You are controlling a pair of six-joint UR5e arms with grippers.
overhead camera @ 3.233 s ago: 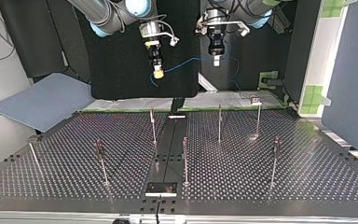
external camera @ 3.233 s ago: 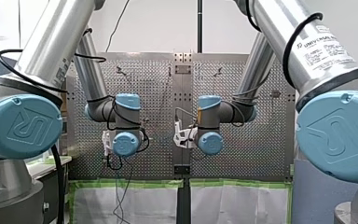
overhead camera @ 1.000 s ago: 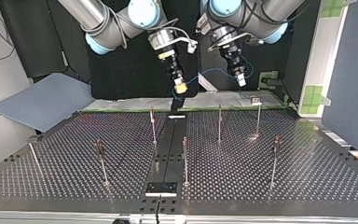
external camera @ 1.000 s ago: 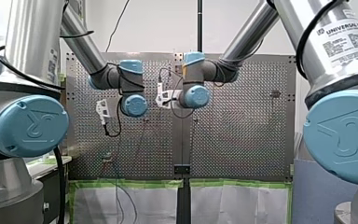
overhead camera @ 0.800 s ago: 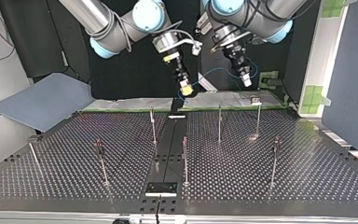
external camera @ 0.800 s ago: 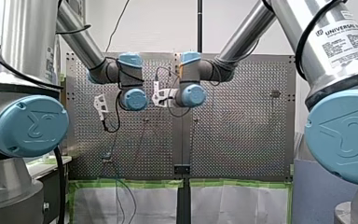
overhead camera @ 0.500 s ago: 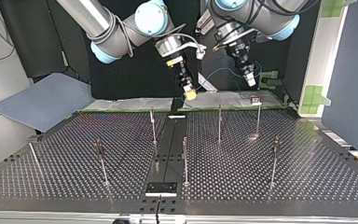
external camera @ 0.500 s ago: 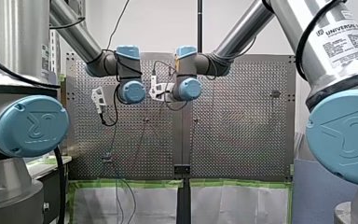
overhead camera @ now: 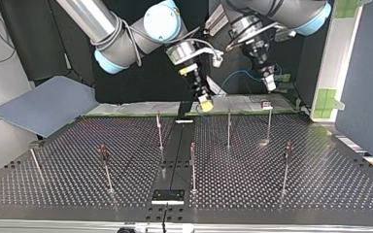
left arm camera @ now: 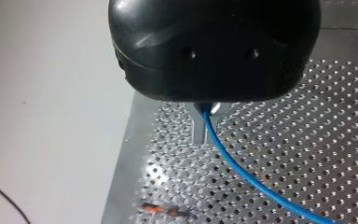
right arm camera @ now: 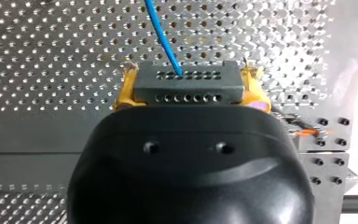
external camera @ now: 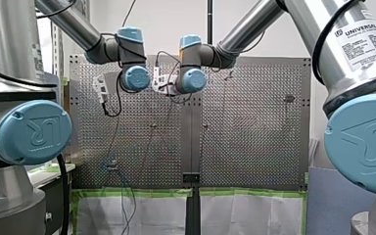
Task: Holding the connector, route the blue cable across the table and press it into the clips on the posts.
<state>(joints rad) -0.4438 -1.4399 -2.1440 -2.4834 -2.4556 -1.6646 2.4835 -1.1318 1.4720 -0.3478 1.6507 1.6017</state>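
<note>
Both arms have swung toward four o'clock in the top view; right gripper clamps connector, left gripper pinches blue cable.

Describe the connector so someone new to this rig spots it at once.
In the top view, follow my right arm, entering at the view's left, down to my right gripper near the far edge of the perforated table. The connector is the dark grey block clamped between its yellow pads; unlike anything nearby, its face has two rows of holes, with the blue cable leaving one.
</note>
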